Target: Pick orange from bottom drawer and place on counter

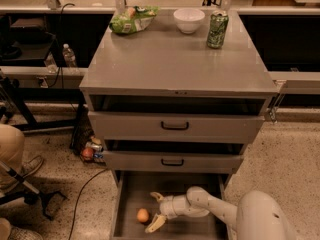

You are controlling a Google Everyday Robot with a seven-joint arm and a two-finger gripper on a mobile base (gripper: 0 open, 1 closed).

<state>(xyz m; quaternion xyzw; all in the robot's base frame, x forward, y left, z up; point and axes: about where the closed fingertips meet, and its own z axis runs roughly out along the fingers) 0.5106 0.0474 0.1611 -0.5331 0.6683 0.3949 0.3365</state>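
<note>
Low in the pulled-out bottom drawer (129, 184), a plain grey metal tray with thin side rails, a small round pale-orange orange (143, 215) lies on the floor near the left rail and towards the front. The robot's white arm (212, 205) reaches in from the right, and its end effector (151, 212) sits just beside the fruit with its two pale fingers spread wide, one behind and one in front of it, holding nothing. The likeliest failure is a finger nudging the smooth fruit as the pair closes, rolling it along the flat floor towards the rail or the front panel. A second hazard is overhead: the middle grey drawer with a black handle (172, 162) juts out above the back of the tray, so a straight lift could strike its lower edge; room opens up only towards the front. Above, the wide flat grey metal desk (175, 66) has a broad bare stretch across its middle and front. A white bowl (189, 20), a green can (217, 29) and a green bag (132, 20) stand along its rear. Its edges are square and lipless, so fruit released near one could roll off.
</note>
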